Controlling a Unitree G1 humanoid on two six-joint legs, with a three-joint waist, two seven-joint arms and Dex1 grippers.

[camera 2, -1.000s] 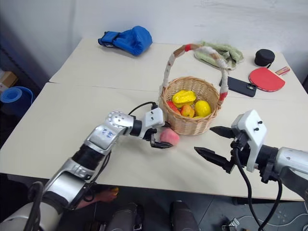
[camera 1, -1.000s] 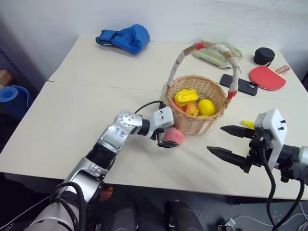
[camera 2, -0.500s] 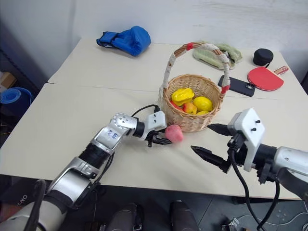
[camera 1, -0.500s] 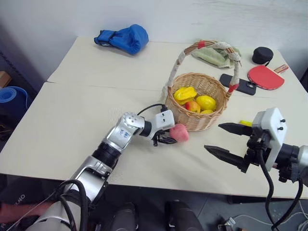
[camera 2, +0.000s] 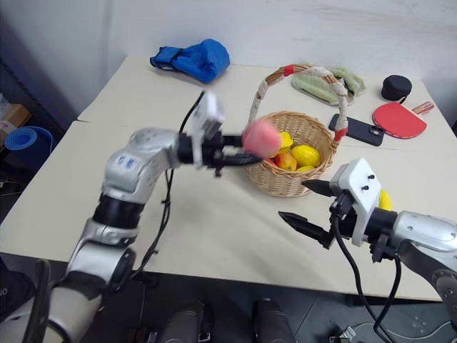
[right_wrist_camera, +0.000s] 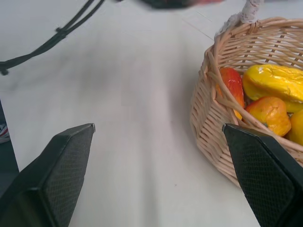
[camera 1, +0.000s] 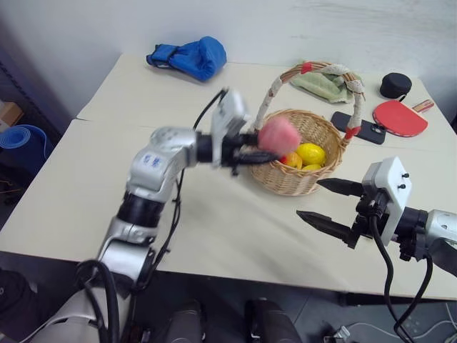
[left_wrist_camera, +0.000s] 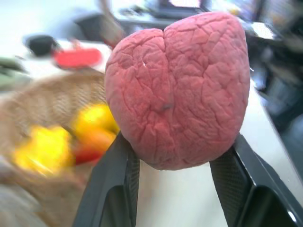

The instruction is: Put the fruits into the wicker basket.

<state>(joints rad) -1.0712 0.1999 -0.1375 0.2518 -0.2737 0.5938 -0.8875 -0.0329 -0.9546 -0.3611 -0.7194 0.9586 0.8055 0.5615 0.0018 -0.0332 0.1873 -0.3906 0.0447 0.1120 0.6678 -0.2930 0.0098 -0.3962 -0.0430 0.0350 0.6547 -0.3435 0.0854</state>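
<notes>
Lifted off the cream tabletop (camera 1: pixel 86 179) since a second ago: round pink toy peach (left_wrist_camera: pixel 177 90), now pinched between the closed-in fingers of the left gripper (camera 1: pixel 260 146), blurred in the head views, level with the near rim of the round light-brown wicker basket (camera 1: pixel 285 182). Inside the basket just beyond that gripper: yellow, orange and red toy fruits (right_wrist_camera: pixel 272 90), partly hidden by the wall. Right gripper (camera 2: pixel 303 207) spread wide, holding nothing, beside the basket; yellow fruit (camera 2: pixel 385 199) half hidden behind its wrist.
</notes>
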